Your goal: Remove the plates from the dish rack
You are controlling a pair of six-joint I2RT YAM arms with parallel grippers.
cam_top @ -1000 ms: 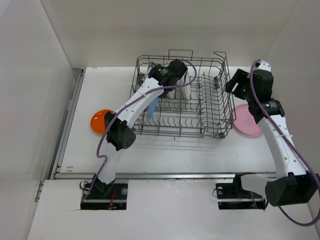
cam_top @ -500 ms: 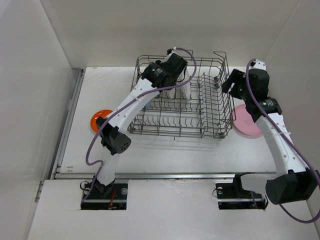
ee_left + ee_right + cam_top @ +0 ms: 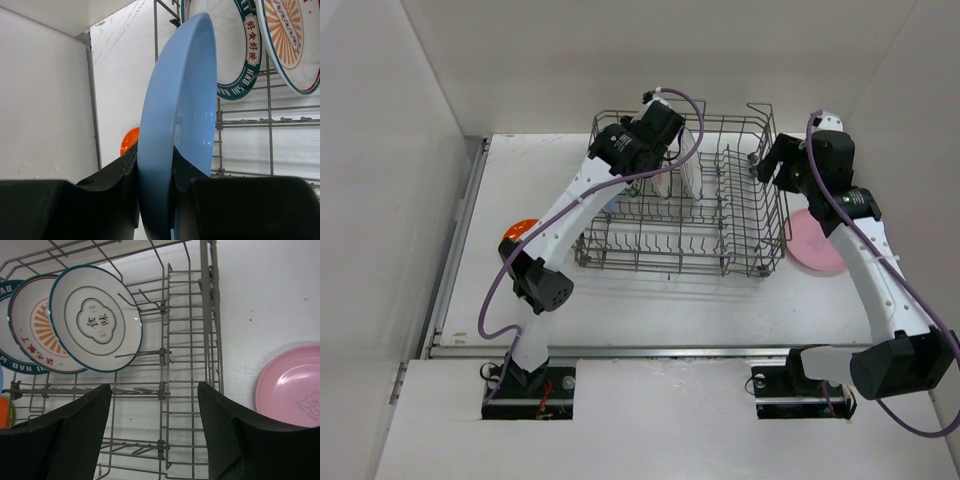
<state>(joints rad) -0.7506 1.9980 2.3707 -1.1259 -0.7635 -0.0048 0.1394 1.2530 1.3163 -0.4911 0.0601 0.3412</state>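
Left wrist cam: left claw (image 3: 156,157) is pinched narrow on the rim of the light blue plate (image 3: 182,90). Plate's edge-on and upright betw the fingers, up over the dish rack (image 3: 720,230). White patterned plates (image 3: 95,320) are standing in their slots. Right claw (image 3: 155,430) hangs wide w/ nothing in it over the rack's narrow side section. Pink plate (image 3: 292,385) is on the bench (image 3: 700,300) just beside the rack, orange plate (image 3: 517,228) on the other side.

Risk imo: it's only a rim grip, so the plate could swivel or slip if the arm swings fast. Lower edge could also snag a tine and drag the rack.

Vs a sec ago: left arm's higher and further back, blue plate's no longer down among the tines, and the rack's near-left corner looks shoved a bit left. Right arm crept closer to the rack.
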